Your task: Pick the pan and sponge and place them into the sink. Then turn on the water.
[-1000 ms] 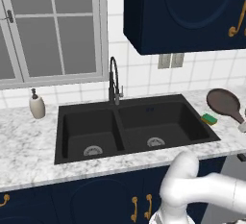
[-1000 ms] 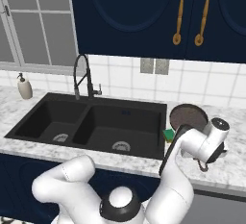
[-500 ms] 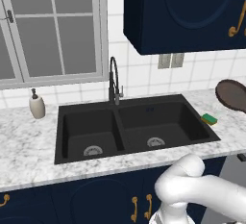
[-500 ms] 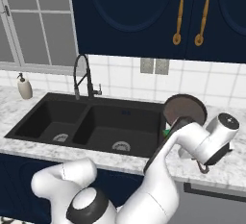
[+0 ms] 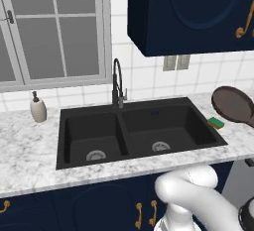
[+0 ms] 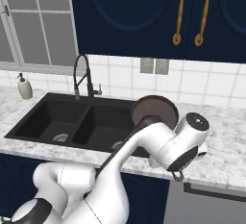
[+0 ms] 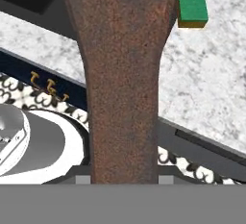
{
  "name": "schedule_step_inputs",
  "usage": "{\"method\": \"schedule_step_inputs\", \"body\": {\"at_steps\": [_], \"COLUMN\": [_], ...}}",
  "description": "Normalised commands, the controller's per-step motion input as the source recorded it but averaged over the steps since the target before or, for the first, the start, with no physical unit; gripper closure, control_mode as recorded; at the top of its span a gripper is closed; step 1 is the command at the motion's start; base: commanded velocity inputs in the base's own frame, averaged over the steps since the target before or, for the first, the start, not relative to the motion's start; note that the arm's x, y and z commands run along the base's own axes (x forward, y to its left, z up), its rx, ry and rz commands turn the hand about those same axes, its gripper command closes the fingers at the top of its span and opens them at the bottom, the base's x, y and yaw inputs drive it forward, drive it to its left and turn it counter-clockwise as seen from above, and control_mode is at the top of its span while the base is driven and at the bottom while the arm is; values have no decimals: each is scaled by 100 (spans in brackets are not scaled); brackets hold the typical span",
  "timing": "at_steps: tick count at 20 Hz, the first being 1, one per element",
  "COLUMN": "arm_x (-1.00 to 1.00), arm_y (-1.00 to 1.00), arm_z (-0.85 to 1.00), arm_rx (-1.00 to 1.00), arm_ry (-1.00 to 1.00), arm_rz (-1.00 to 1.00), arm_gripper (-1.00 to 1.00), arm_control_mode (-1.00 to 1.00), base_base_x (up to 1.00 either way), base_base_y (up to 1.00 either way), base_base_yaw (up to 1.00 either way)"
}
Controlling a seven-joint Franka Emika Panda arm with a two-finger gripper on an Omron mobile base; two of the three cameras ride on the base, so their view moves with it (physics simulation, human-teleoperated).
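My gripper (image 7: 124,179) is shut on the long brown handle of the dark reddish-brown pan (image 7: 122,69), which fills the middle of the hand view. The pan (image 5: 233,105) hangs tilted in the air above the counter, just right of the black double-basin sink (image 5: 134,131). From the right base view the pan (image 6: 154,110) shows behind my white forearm, near the sink's (image 6: 72,122) right basin. The green sponge (image 5: 216,123) lies flat on the marble beside the sink's right rim, and also appears right of the handle in the hand view as the sponge (image 7: 193,9). No water runs from the faucet (image 5: 117,84).
A cream soap dispenser (image 5: 37,108) stands on the marble left of the sink. Dark blue wall cabinets (image 5: 188,12) hang above the counter at the right. A window (image 5: 54,27) sits behind the faucet. The counter's front edge and lower cabinets (image 7: 43,81) lie under the hand.
The pan, held by its handle, has moved left toward the sink's right basin and tilted more upright. The sponge has stayed put.
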Motion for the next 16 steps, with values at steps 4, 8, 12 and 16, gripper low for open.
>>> {"method": "schedule_step_inputs", "body": {"at_steps": [4,8,12,16], "arm_x": [2,39,51,67], "arm_y": [100,99,59,27], "arm_z": [23,19,0,0], "arm_rx": [-7,0,11,7], "arm_ry": [21,16,1,3], "arm_rz": [12,20,24,25], "arm_gripper": [100,100,100,100], "arm_control_mode": [-100,-100,-100,-100], "base_base_x": [0,0,0,0], "base_base_y": [0,0,0,0], "base_base_yaw": [0,0,0,0]}}
